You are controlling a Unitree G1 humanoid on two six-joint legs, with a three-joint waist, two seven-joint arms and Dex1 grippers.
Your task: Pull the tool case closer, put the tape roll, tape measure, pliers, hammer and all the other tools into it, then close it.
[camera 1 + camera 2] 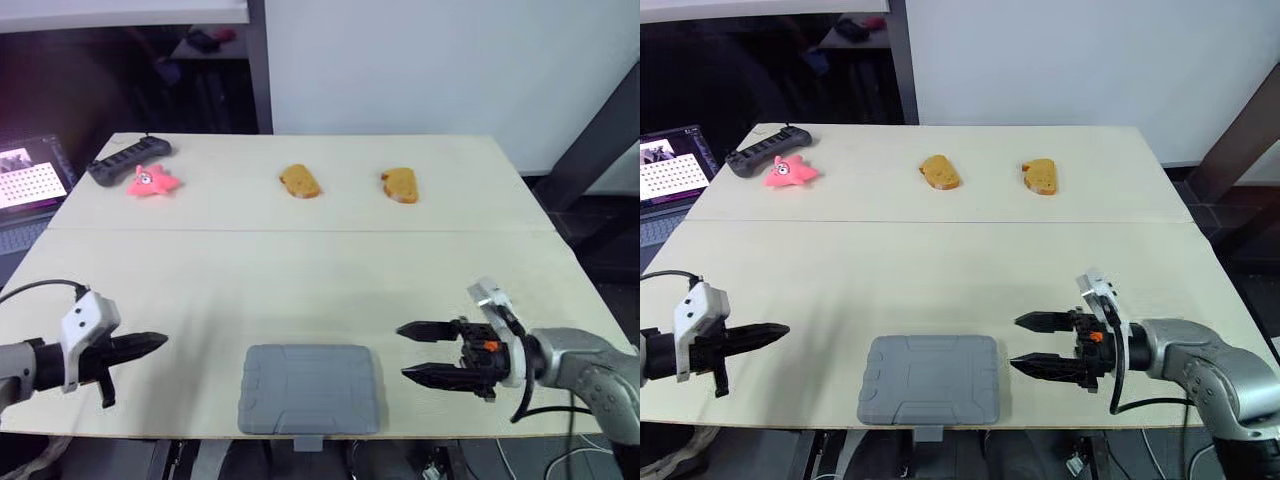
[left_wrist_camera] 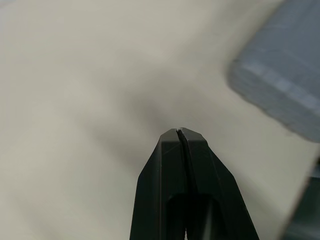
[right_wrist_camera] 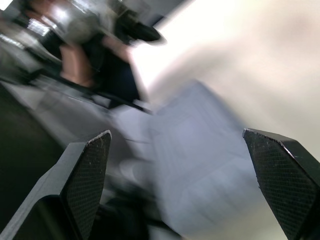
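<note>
A grey tool case (image 1: 310,388) lies closed and flat at the table's near edge, in the middle; a corner of the case (image 2: 282,80) also appears in the left wrist view. My left gripper (image 1: 160,342) is shut with nothing in it, hovering left of the case with its tips pointing toward it. My right gripper (image 1: 405,352) is open, just right of the case, its fingers aimed at the case's right side. In the right wrist view the case (image 3: 200,160) lies between the spread fingertips (image 3: 95,155).
At the table's far side lie a black power strip (image 1: 128,158), a pink toy (image 1: 151,181) and two orange-brown pieces (image 1: 300,181), (image 1: 400,185). A laptop (image 1: 30,178) stands off the table's left edge. A seam (image 1: 300,231) crosses the tabletop.
</note>
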